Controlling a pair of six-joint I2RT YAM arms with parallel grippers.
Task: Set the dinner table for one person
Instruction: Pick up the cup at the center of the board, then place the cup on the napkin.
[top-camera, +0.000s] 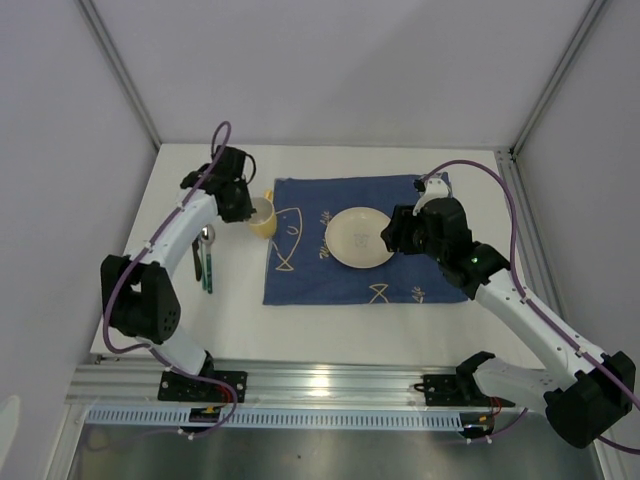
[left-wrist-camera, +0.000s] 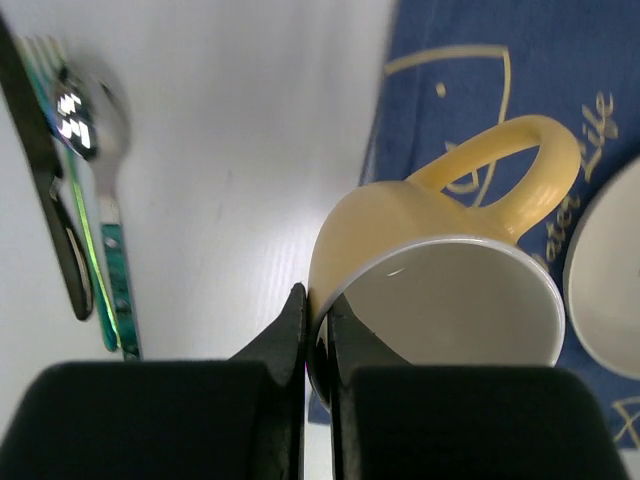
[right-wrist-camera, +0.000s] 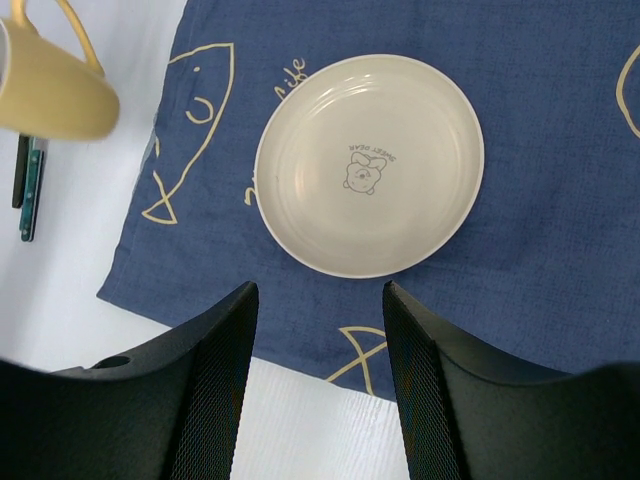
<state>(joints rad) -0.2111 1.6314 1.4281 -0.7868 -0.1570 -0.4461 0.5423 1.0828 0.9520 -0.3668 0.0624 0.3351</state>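
The white dinner table (top-camera: 240, 310) carries a dark blue cloth (top-camera: 300, 272) with pale line drawings. A cream plate (top-camera: 360, 238) lies on the cloth's middle. My left gripper (top-camera: 245, 208) is shut on the rim of a yellow mug (top-camera: 263, 217) at the cloth's far left corner. In the left wrist view, one finger is inside the mug (left-wrist-camera: 440, 270) and one outside, with the gripper (left-wrist-camera: 318, 320) pinching the wall. My right gripper (top-camera: 395, 235) is open and empty, hovering by the plate's right side. The right wrist view shows the plate (right-wrist-camera: 370, 165) ahead of the gripper (right-wrist-camera: 320, 300).
A spoon (left-wrist-camera: 100, 130), a fork and a dark-handled piece of cutlery (top-camera: 205, 258) lie together on the bare table left of the cloth. Grey walls and frame rails enclose the table. The mug also shows in the right wrist view (right-wrist-camera: 55, 90).
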